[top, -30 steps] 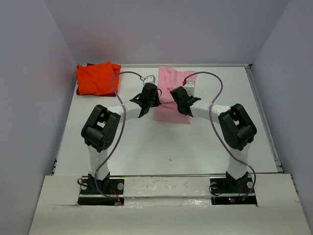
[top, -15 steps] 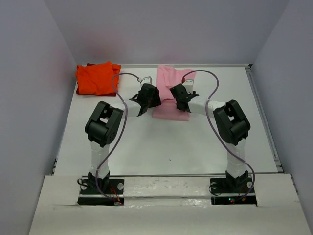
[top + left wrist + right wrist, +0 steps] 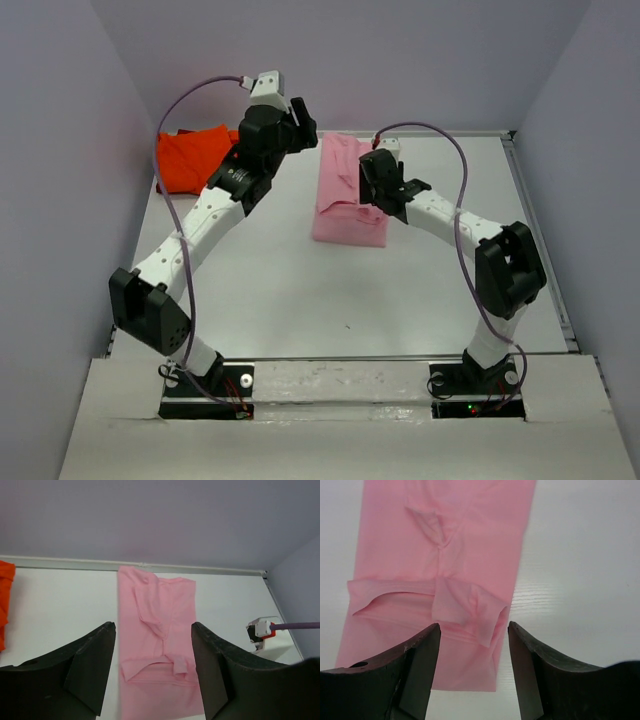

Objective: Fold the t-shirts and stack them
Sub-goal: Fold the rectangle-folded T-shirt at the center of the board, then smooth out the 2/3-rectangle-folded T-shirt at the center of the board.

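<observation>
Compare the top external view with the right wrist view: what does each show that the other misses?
Only the top external view shows the orange-red t-shirt bunched in the far left corner, with the left gripper near it. Only the right wrist view shows fold detail up close: a loose flap lying across the pink t-shirt towards its near end, framed by the right gripper, its jaws open and empty. Both show the pink t-shirt folded into a long strip on the white table.
</observation>
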Controlling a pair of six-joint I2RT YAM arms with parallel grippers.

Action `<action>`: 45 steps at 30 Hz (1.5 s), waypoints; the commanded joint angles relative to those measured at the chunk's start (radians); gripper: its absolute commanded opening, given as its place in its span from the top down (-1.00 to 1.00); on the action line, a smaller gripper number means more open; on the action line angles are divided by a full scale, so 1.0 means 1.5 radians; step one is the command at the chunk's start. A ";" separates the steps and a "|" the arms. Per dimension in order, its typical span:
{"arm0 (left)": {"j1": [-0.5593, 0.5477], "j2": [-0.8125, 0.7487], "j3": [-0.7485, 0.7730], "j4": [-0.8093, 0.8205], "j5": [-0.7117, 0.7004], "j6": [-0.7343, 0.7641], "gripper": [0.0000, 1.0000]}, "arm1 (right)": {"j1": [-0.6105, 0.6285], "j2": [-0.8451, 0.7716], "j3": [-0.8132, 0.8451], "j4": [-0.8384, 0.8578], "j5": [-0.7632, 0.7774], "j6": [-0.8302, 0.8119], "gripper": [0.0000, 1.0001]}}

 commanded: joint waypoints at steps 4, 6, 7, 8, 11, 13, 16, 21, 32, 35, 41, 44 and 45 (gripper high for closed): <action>0.011 -0.111 -0.189 0.040 -0.043 0.069 -0.44 | 0.026 0.020 0.011 0.007 -0.156 -0.035 -0.25; 0.011 -0.136 -0.222 0.065 -0.039 0.056 -0.44 | 0.026 0.035 0.017 0.016 -0.181 -0.037 -0.25; 0.011 -0.139 -0.225 0.065 -0.026 0.053 -0.45 | 0.034 0.044 0.022 0.018 -0.200 -0.035 -0.25; 0.011 -0.142 -0.226 0.066 -0.023 0.055 -0.45 | 0.034 0.060 0.026 0.023 -0.209 -0.034 -0.24; 0.011 -0.142 -0.225 0.054 -0.028 0.057 -0.45 | 0.034 0.091 0.041 0.026 -0.232 -0.027 -0.24; 0.011 -0.148 -0.219 0.046 -0.038 0.059 -0.45 | 0.034 0.101 0.044 0.032 -0.236 -0.016 -0.24; 0.012 -0.166 -0.225 0.050 -0.062 0.066 -0.45 | 0.034 0.123 0.050 0.037 -0.248 -0.004 -0.23; 0.012 -0.176 -0.225 0.048 -0.075 0.071 -0.45 | 0.034 0.156 0.056 0.038 -0.243 0.009 -0.23; 0.012 -0.178 -0.226 0.048 -0.066 0.068 -0.45 | 0.034 0.205 0.083 0.037 -0.182 -0.001 -0.22; 0.012 -0.178 -0.227 0.050 -0.062 0.067 -0.45 | 0.034 0.205 0.095 0.036 -0.159 -0.003 -0.23; 0.005 -0.143 -0.227 0.026 -0.047 0.029 -0.44 | 0.034 0.226 0.125 0.020 -0.158 -0.014 -0.23; 0.002 -0.073 -0.214 -0.023 0.013 -0.052 -0.42 | 0.034 0.215 0.102 0.022 -0.164 0.004 -0.22; 0.003 -0.053 -0.246 0.004 0.060 -0.074 -0.40 | 0.034 0.211 0.095 0.024 -0.167 0.011 -0.22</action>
